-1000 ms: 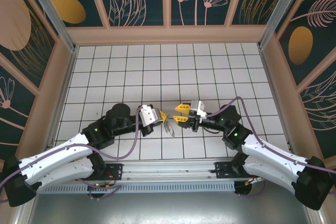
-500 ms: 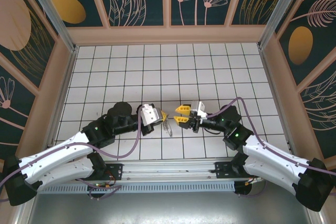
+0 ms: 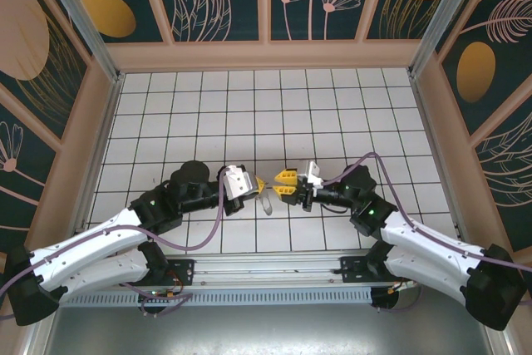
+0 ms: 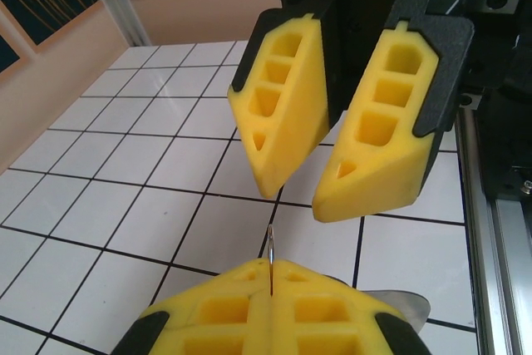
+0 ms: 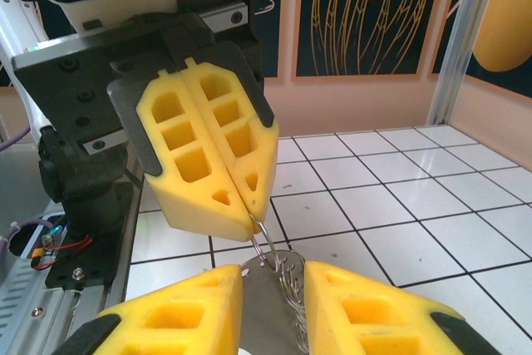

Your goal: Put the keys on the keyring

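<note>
My left gripper (image 3: pixel 257 182) is shut on a thin wire ring (image 5: pixel 264 234), seen edge-on between its yellow fingers (image 4: pixel 218 305) in the left wrist view. From that ring hangs the keyring (image 5: pixel 278 293), a flat silvery-grey plate with small wire loops along its right edge; from above the keyring (image 3: pixel 266 203) is a pale teardrop well above the tiles. My right gripper (image 5: pixel 273 276) faces the left one tip to tip, open, its fingers near the tip of the ring. The keys are out of view.
Both arms meet over the white tiled floor (image 3: pixel 274 114), slightly near of centre. Peach walls (image 3: pixel 266 54) enclose the floor on three sides. A metal rail (image 3: pixel 266 270) with both arm bases runs along the near edge.
My right gripper has moved left towards the left gripper and its jaws have narrowed. The left gripper has stayed shut on the wire ring.
</note>
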